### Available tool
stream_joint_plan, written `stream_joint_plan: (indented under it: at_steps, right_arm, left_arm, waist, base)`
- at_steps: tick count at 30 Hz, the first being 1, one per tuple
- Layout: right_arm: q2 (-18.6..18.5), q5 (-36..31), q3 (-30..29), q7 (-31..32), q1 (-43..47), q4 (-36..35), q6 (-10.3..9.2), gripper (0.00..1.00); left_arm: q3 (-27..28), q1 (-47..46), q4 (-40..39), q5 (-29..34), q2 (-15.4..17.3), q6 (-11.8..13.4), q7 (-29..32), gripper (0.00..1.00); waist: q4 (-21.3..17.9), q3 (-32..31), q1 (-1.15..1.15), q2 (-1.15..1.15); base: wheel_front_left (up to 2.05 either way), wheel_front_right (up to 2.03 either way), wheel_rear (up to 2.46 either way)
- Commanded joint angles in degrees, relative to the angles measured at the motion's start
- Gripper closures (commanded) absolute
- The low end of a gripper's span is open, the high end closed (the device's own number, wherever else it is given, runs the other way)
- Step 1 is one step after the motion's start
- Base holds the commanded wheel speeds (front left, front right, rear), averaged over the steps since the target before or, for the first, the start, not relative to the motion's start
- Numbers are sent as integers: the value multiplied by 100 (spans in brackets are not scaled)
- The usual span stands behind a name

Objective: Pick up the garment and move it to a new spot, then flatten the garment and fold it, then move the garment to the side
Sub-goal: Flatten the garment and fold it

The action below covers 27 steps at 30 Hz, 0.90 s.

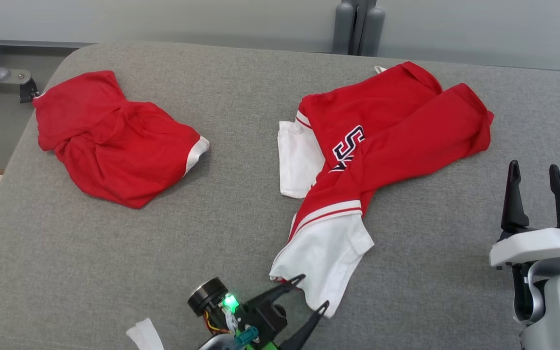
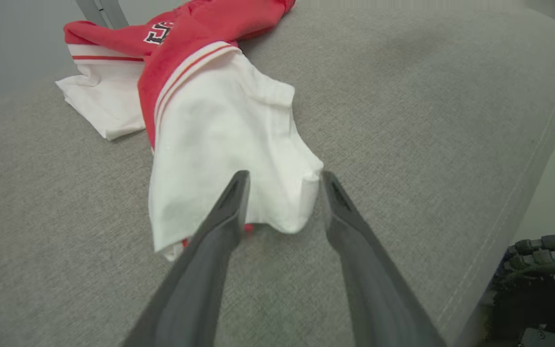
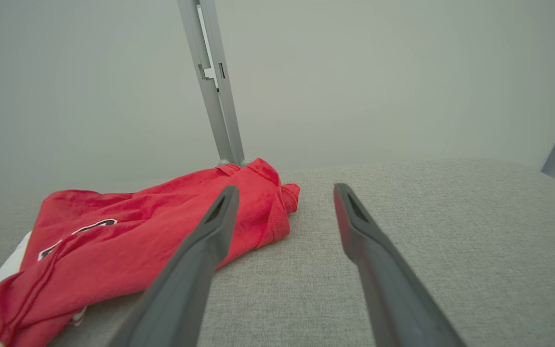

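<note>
The garment is a red shirt with dark lettering and white sleeves, lying crumpled and twisted on the grey cushioned surface, right of centre. One white sleeve stretches toward the near edge. My left gripper stands open at that sleeve's end, one finger on each side of its corner. In the left wrist view, the sleeve lies slack between the left gripper's fingers. My right gripper is open above the surface, right of the garment, holding nothing.
A second red garment lies bunched at the far left. A small white scrap sits at the near edge. A grey metal post stands behind the surface. The cushion's edge drops off to the right in the left wrist view.
</note>
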Motion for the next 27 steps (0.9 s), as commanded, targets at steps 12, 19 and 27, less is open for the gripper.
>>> stream_joint_plan:
  at_steps: [12,19,27]
  right_arm:
    - [-15,56,129,-18,5,-187,-10,0]
    - [-16,-40,758,-18,-91,-211,-11,0]
    - [-335,20,2037,830,-1016,325,-11,0]
  left_arm:
    - [2032,194,-991,-483,-268,599,-1,0]
    - [3869,697,-1697,-633,-846,959,-1,0]
    - [3730,703,-1688,-701,-912,734,-1,0]
  waist:
    - [63,-111,0,0]
    - [226,-61,0,0]
    - [627,251,0,0]
  base:
    - [0,0,0]
    - [0,0,0]
    - [0,0,0]
